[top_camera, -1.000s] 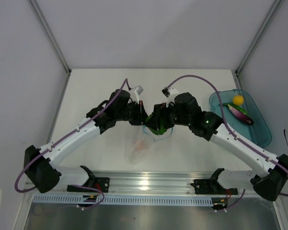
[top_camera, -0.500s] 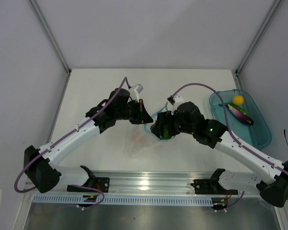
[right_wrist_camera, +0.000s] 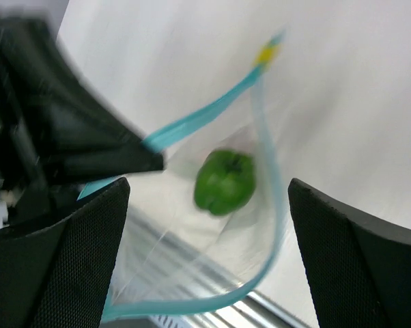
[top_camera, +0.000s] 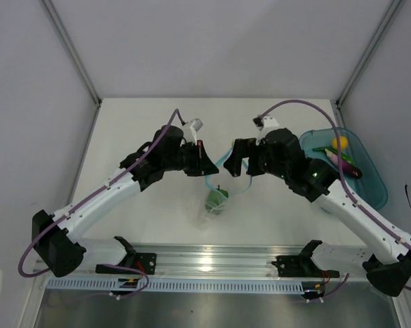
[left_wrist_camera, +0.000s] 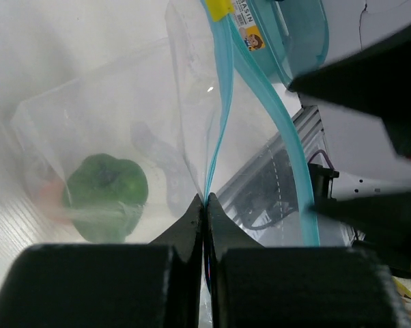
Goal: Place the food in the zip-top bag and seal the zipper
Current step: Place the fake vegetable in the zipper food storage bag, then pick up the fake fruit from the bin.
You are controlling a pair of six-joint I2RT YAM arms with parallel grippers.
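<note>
My left gripper (top_camera: 204, 164) is shut on the teal zipper (left_wrist_camera: 221, 116) of the clear zip-top bag (top_camera: 204, 217) and holds the mouth up and open. The green pepper (top_camera: 216, 201) lies low inside the bag; it is also clear in the left wrist view (left_wrist_camera: 107, 195) and the right wrist view (right_wrist_camera: 224, 181). A faint pale pink shape (left_wrist_camera: 48, 198) sits beside it in the bag. My right gripper (top_camera: 238, 162) hovers over the bag's mouth, open and holding nothing (right_wrist_camera: 209, 253). The yellow pepper (top_camera: 339, 142) and the eggplant (top_camera: 343, 161) lie in the tray.
The teal oval tray (top_camera: 369, 188) stands at the right edge of the table, partly under my right arm. A metal rail (top_camera: 212, 260) runs along the near edge, just below the hanging bag. Grey walls close in the back and both sides.
My right gripper opened fully and drew back up and to the right. The green pepper left its fingers and dropped to the bottom of the bag. The left gripper held its grip.
</note>
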